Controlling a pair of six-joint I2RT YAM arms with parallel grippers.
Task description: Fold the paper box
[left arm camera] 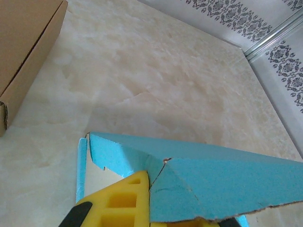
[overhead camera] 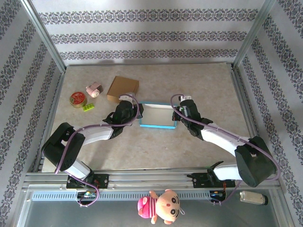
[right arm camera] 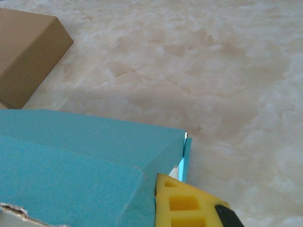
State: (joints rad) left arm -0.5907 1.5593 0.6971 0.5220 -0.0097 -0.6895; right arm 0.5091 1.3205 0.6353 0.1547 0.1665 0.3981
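Paper box (overhead camera: 157, 114), blue outside and white inside, lies near the middle of the counter (overhead camera: 203, 85), between the two arms. The left arm (overhead camera: 90, 135) reaches to its left side wall, and the left jaws are pressed together on that wall; a yellow finger (left arm camera: 125, 201) sits against the blue flap. The right arm (overhead camera: 222, 139) meets the right wall, and the right jaws pinch it. A brown cardboard box (overhead camera: 123, 89) stands behind the paper box, to the left, apart from it.

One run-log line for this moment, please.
left gripper: shut on blue paper box, left wall | right gripper: shut on its right wall | brown cardboard box: apart
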